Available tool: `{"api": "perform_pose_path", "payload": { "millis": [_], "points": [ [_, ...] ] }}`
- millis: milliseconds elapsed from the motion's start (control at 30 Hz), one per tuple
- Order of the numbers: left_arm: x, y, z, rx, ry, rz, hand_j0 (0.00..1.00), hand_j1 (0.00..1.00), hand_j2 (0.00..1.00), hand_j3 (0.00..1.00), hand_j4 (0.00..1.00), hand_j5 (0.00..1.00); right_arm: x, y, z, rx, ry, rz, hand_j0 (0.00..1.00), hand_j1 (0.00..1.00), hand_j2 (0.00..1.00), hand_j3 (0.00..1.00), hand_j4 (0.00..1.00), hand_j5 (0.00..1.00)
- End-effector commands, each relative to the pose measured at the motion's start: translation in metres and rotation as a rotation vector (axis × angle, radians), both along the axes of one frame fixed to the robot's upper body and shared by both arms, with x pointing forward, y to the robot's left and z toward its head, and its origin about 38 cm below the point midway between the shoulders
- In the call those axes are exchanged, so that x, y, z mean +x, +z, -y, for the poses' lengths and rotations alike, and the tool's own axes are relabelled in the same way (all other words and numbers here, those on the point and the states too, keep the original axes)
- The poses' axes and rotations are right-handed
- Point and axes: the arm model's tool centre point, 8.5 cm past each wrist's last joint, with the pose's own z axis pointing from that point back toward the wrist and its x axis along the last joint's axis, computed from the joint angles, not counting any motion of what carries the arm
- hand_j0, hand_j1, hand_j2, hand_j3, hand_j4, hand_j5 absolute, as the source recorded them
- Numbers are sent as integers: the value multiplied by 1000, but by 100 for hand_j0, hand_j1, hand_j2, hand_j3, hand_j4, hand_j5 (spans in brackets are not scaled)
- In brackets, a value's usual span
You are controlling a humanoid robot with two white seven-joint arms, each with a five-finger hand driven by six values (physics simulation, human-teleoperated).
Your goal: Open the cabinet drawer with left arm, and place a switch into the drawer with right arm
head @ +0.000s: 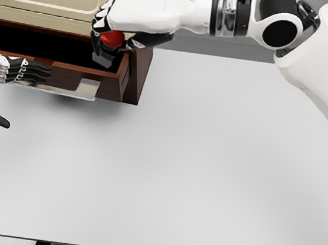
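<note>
The right hand (113, 28) pinches the red-topped switch (109, 46) over the open drawer (125, 75) at 11 o'clock. The left hand (22, 71), fingers straight, touches the drawer front. No writing is readable.

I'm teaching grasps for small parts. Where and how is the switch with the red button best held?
Grip the switch by its dark body below the red button, coming from above as the right robot hand does now over the open drawer: the sides look flat, the button top rounded.

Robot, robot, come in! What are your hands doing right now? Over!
Right hand gripping red-buttoned dark switch above open brown wooden drawer. Left hand open at drawer front. Nothing blocking the drop.
</note>
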Motion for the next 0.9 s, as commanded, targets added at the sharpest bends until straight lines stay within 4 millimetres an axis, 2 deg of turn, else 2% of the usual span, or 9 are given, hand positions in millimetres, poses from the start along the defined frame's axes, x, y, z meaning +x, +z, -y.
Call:
{"api": "perform_pose_path", "payload": {
  "millis": [0,167,333,867],
  "points": [
    [0,-1,0,5,0,-3,100,100,100,100,100,100,4,-3,-5,7,-6,-19,49,49,49,49,49,49],
    [0,-2,-1,7,4,-8,100,100,100,100,100,100,12,-7,-15,-8,-13,-36,49,49,49,49,49,49],
    [0,-3,-1,10,10,-20,100,100,100,100,100,100,21,-16,-14,-27,-37,-59,49,49,49,49,49,49],
    [0,-3,-1,6,11,-21,100,100,100,100,100,100,39,-19,-40,-64,-70,-75,49,49,49,49,49,49]
  ]
}}
